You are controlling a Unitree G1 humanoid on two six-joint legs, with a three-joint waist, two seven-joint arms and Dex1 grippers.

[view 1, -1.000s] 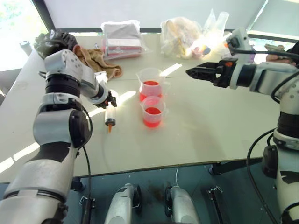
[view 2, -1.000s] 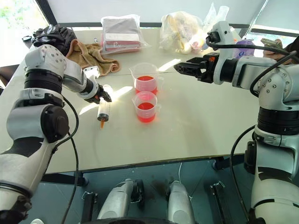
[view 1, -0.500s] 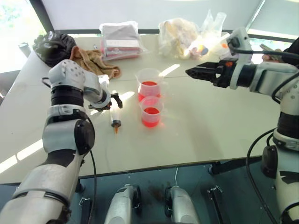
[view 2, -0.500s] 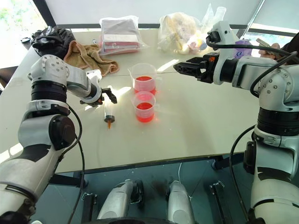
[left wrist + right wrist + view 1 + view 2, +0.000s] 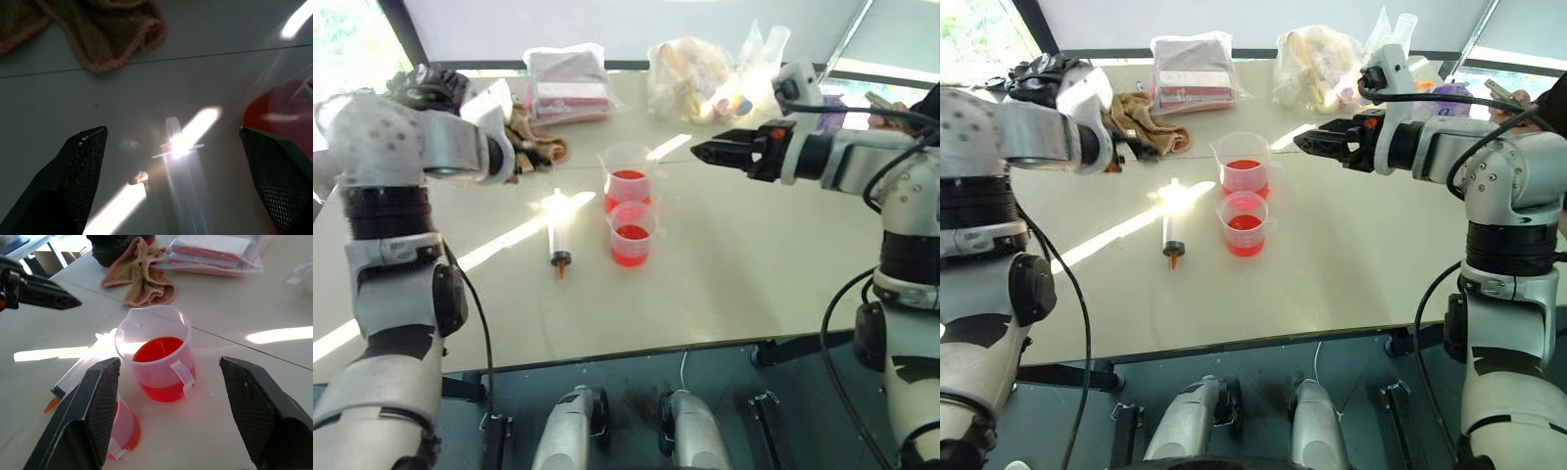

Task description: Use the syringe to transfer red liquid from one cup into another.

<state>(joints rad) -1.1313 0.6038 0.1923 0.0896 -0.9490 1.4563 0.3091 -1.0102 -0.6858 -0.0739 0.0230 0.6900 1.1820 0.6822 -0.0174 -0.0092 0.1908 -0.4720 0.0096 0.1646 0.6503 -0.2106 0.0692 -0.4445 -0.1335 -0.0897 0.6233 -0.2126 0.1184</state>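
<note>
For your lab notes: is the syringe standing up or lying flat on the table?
Lying flat: the syringe rests on the table, orange tip toward the robot, ungripped.

pale table, syringe, beakers (two), towel

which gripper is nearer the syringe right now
Left. The left gripper hangs open just above and behind the syringe; the right gripper, also open, hovers to the right of both cups.

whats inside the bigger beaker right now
The larger beaker holds red liquid in its lower part and nothing else that can be seen; the syringe lies on the table outside it.
</note>
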